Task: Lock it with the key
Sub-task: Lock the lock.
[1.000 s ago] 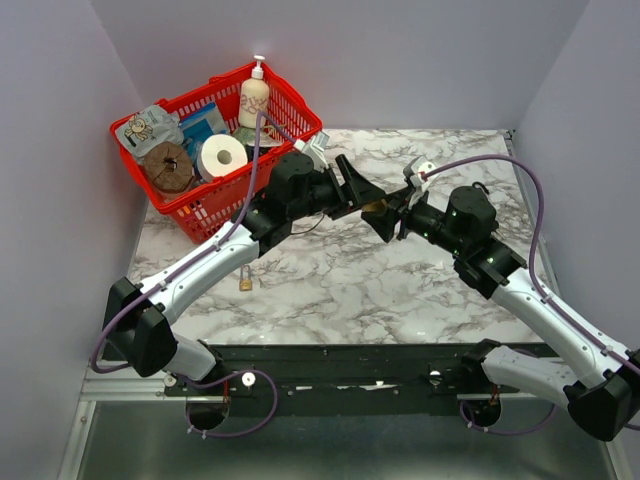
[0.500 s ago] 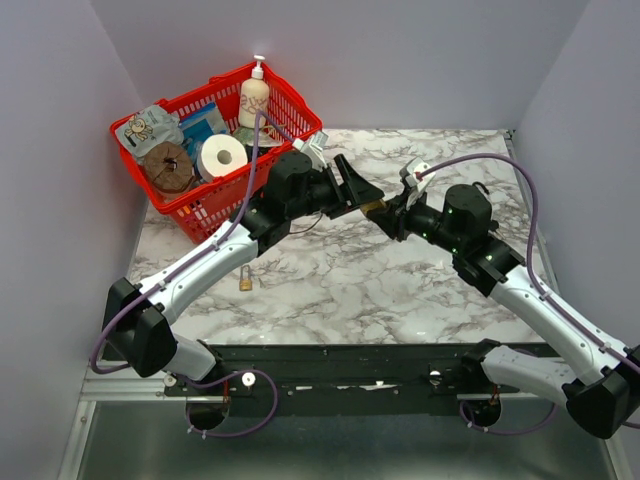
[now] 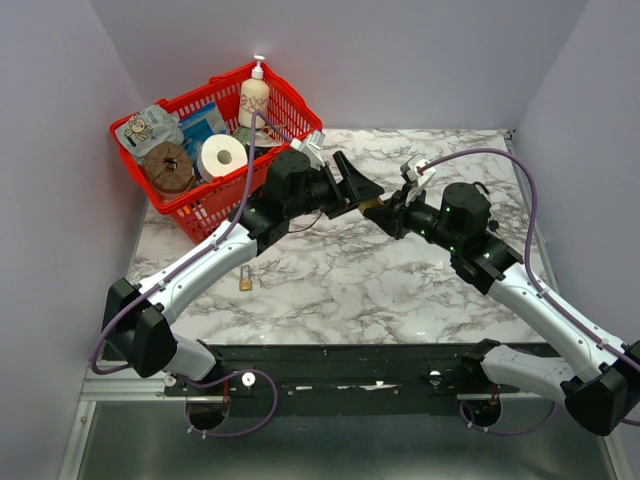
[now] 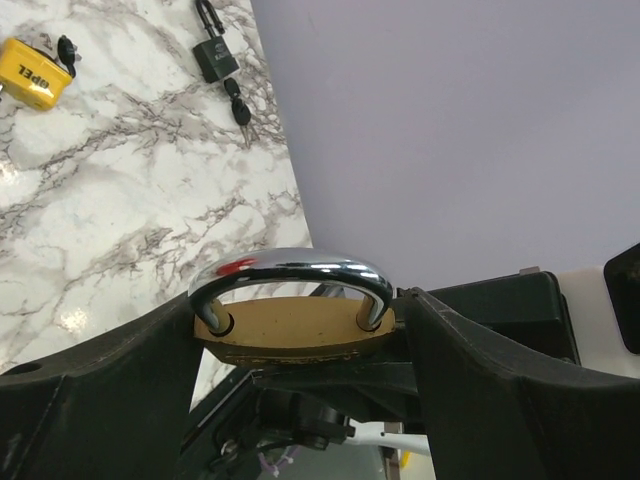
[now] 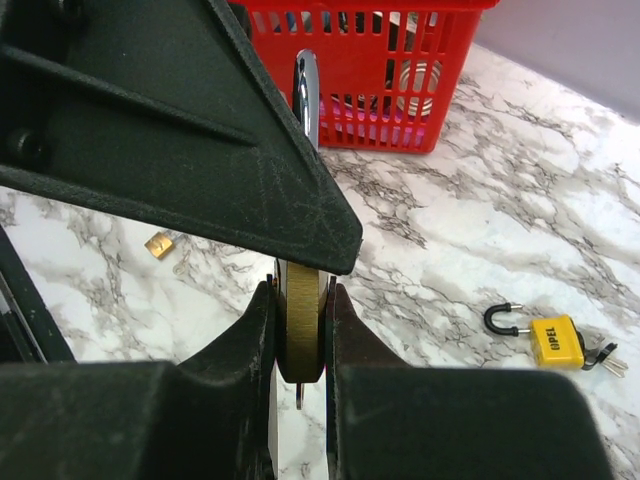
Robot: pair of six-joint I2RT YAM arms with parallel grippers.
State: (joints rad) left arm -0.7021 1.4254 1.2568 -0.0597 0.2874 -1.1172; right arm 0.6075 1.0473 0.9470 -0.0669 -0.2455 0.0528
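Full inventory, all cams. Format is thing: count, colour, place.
brass padlock: 1, brass with chrome shackle, held up between both tools
small padlock: 1, brass, on the table by the left arm
yellow padlock: 1, yellow, on the table
black padlock: 1, black, on the table near the wall
basket: 1, red, far-left corner
pump bottle: 1, cream, in basket
paper roll: 1, white, in basket
brown roll: 1, brown, in basket
silver bag: 1, silver, in basket
blue pack: 1, blue, in basket
table: 1, white-grey marble
left tool: 1, black, flanking the brass padlock, grip unclear
right tool: 1, black, shut on the brass padlock
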